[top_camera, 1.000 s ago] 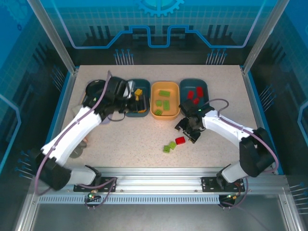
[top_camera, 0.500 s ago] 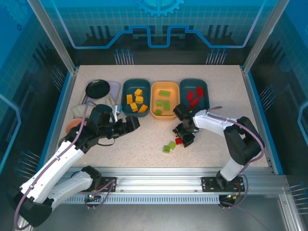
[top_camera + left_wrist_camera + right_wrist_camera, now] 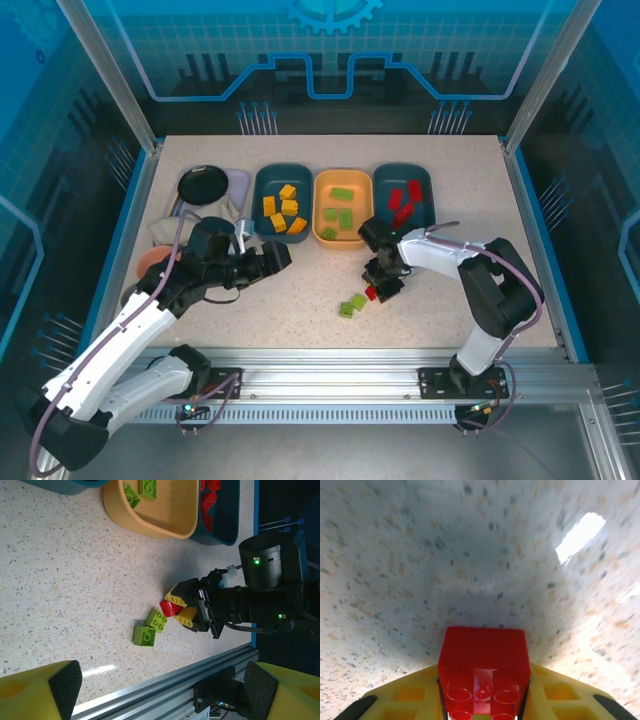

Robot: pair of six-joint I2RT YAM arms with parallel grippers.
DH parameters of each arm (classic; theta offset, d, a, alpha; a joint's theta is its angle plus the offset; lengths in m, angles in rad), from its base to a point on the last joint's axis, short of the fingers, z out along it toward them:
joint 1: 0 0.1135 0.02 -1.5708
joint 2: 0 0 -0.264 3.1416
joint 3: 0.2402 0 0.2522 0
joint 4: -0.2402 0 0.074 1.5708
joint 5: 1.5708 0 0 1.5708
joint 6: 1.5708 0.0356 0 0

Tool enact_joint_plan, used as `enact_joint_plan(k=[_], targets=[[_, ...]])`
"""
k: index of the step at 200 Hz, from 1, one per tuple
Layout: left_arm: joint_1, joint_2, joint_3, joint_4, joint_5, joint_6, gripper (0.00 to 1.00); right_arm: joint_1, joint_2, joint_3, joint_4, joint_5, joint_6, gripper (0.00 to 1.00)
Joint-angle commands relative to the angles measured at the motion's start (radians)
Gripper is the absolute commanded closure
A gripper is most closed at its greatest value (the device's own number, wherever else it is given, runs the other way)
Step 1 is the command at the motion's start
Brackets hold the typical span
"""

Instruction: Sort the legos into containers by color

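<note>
Two green bricks (image 3: pixel 144 635) lie near the worktop's (image 3: pixel 75 580) front edge; beside them the right gripper (image 3: pixel 176 608) clamps a half-hidden red brick (image 3: pixel 483 665); left gripper (image 3: pixel 162 682) gapes, fingertips cropped.

Bottom edge cuts red brick (image 3: pixel 484 667); pink bowl (image 3: pixel 148 263) partly hidden.

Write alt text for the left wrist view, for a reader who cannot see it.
The right tool, closed on a small red plastic brick, sits low over the speckled tabletop beside two loose lime-green plastic bricks. Behind stand an orange-yellow plastic tray holding green bricks and a dark teal plastic tray holding red bricks.
</note>
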Motion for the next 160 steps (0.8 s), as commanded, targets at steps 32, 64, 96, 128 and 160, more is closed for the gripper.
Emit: enact_joint_plan(k=[32, 64, 96, 128, 160], targets=[[-0.023, 0.108, 0.044, 0.077, 0.017, 0.003, 0.13, -0.089, -0.116, 0.297, -0.334, 0.414, -0.453, 0.71], [-0.038, 0.229, 0.122, 0.127, 0.018, 0.024, 0.13, -0.232, -0.035, 0.427, -0.343, 0.443, -0.741, 0.73], [-0.055, 0.353, 0.208, 0.167, 0.023, 0.034, 0.14, -0.287, 0.138, 0.594, -0.39, 0.511, -0.894, 0.73], [-0.077, 0.436, 0.279, 0.171, 0.022, 0.048, 0.14, -0.323, 0.292, 0.708, -0.418, 0.506, -0.945, 0.73], [-0.09, 0.467, 0.29, 0.181, 0.021, 0.046, 0.14, -0.34, 0.384, 0.757, -0.411, 0.482, -0.953, 0.73]])
